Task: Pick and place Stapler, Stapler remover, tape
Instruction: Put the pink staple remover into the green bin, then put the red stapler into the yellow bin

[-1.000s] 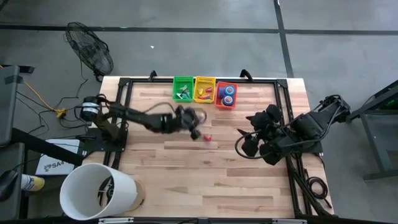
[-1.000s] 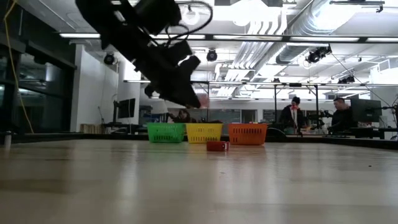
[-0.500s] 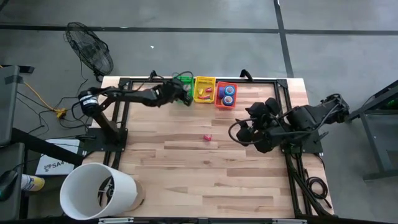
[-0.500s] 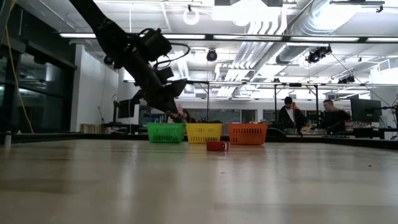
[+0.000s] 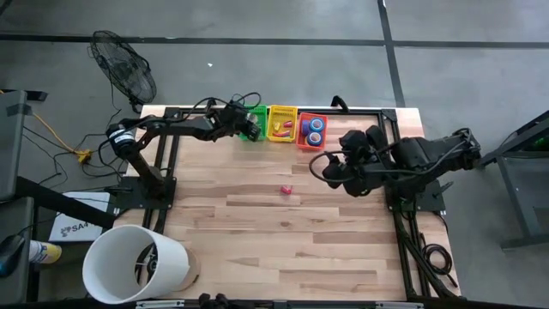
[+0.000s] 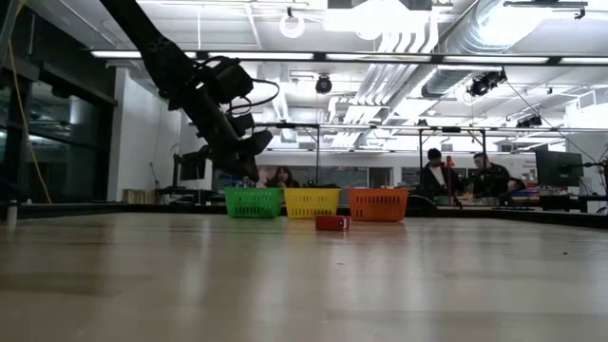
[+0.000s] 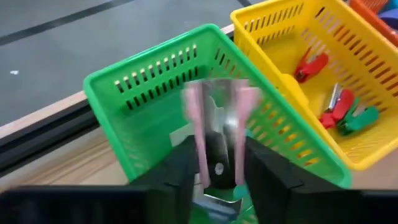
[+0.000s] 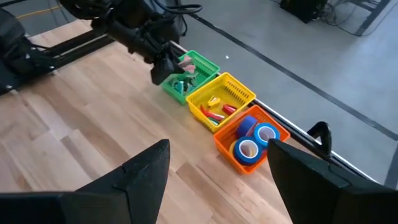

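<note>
My left gripper (image 5: 249, 127) hangs over the green basket (image 7: 155, 74) at the table's far edge, shut on a small pink and silver stapler (image 7: 217, 118). The right wrist view also shows the stapler (image 8: 189, 62) above that basket. A small red piece (image 5: 286, 190) lies on the table's middle. The yellow basket (image 5: 282, 123) holds red and green stapler removers (image 7: 339, 109). Blue tape rolls (image 8: 249, 146) sit in the orange basket (image 5: 312, 130). My right gripper (image 5: 330, 167) hovers open over the table's right part, with nothing between its fingers. My left gripper pinches the stapler between its two fingers, one on each pink long side (image 7: 198, 149). The fingers slant down from the table's left. The stapler sticks out past the fingertips, clear of the table, above the inside of the green basket. It is blurred in the wrist view.
The three baskets stand side by side along the far edge inside a black frame (image 5: 171, 120). A white bucket (image 5: 137, 262) stands at the near left corner and a fan (image 5: 124, 73) beyond the far left. People sit in the room behind (image 6: 451, 176).
My left gripper has swung from the table's middle toward the far edge and now hangs over the green basket, carrying the pink stapler clear of the table. My right gripper has drifted a little toward the far edge. The red piece has stayed in place.
</note>
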Controlling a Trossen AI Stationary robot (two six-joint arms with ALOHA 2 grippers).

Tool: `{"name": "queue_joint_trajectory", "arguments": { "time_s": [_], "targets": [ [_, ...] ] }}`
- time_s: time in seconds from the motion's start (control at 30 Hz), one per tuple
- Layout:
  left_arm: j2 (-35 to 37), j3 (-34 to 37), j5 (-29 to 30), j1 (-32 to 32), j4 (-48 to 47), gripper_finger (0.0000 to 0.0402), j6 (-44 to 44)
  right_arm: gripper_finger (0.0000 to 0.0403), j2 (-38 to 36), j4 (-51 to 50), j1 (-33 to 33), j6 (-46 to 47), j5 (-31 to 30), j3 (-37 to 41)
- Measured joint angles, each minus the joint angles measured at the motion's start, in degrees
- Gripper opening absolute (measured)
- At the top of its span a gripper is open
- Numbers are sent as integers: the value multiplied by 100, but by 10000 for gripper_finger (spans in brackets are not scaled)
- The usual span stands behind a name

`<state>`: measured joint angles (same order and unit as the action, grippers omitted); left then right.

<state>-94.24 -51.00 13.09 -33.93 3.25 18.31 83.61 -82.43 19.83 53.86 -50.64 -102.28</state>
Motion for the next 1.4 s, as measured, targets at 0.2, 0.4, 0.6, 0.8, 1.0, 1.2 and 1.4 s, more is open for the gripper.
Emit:
{"name": "queue_joint_trajectory", "arguments": {
  "time_s": [0.2, 0.4, 0.6, 0.8, 1.0, 1.2, 1.4],
  "targets": [
    [0, 0, -46, -78, -40, 227, -4, 261, 0, -2, -242, -139, -1, 0],
    [28, 0, -500, -205, 61, 286, 15, 261, 0, -2, -508, -390, 28, 0],
    [379, -6, -1202, -245, 457, 292, -5, 261, 0, 68, -837, -592, -37, 0],
    [1087, -4, -1417, -75, 585, 293, -345, 261, 296, -46, -968, -524, -131, 11],
    [1722, -4, -1412, 415, 523, 294, -1015, 261, 477, 1059, -733, 137, -376, 1556],
    [1980, -4, -1729, 771, 447, 294, -1345, 261, 481, 3432, -408, 516, -8, 3316],
    [1991, -4, -3203, 760, 677, 294, -1636, 261, 614, 7044, -189, 395, -407, 5002]
  ]
}}
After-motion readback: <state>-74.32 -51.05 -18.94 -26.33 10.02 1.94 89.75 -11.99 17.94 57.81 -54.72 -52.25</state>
